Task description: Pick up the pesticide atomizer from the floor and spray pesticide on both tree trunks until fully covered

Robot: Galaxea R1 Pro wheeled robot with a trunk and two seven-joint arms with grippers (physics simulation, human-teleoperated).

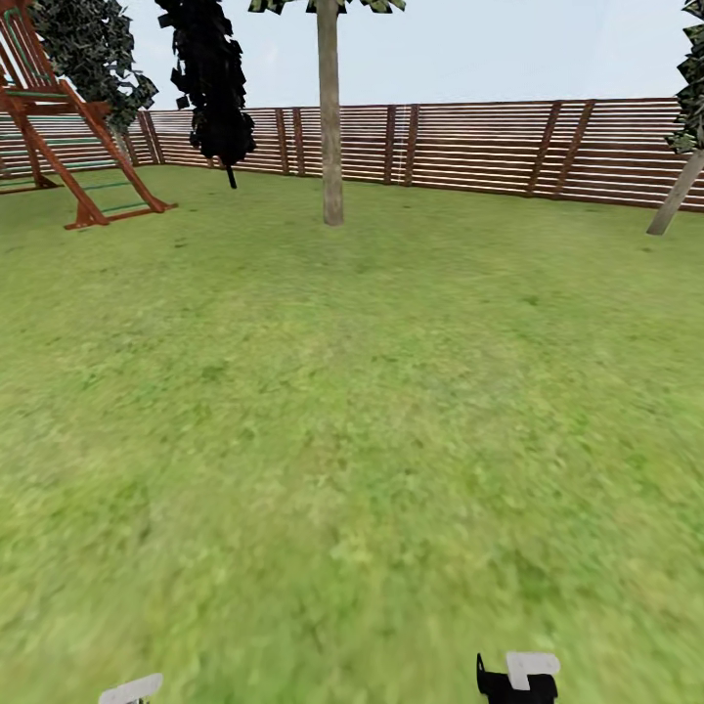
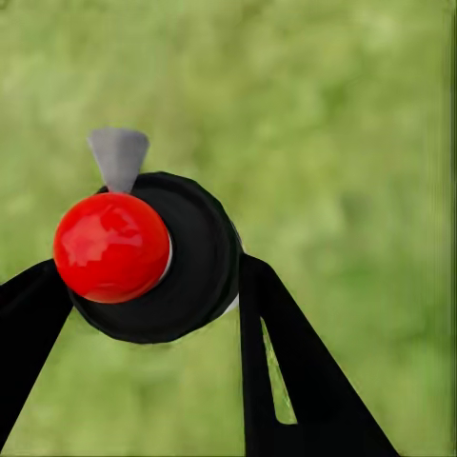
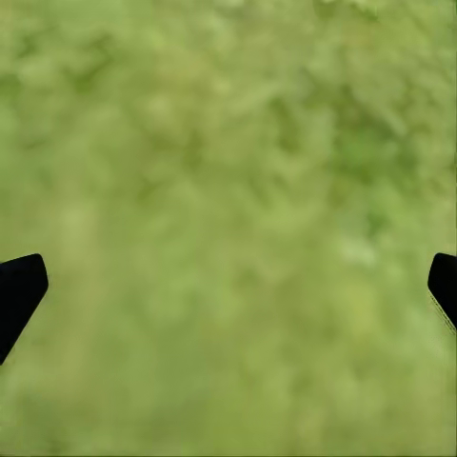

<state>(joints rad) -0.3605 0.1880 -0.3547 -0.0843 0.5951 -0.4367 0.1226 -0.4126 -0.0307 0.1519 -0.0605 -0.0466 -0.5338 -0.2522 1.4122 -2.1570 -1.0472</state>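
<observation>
My left gripper is shut on the pesticide atomizer, a round black body with a glossy red ball and a grey nozzle, held over blurred grass. Its black fingers press the body from both sides. My right gripper stands open over the lawn, nothing between its fingertips. In the head view a tree with a thick pale bare trunk stands far ahead, before the fence. A second pale trunk leans at the far right edge. No white specks of pesticide are in the air.
Green lawn stretches ahead to a brown slat fence. A red wooden play frame stands at the far left. A black-foliaged tree with a thin dark stem is left of the central trunk. Bits of both arms show at the bottom edge.
</observation>
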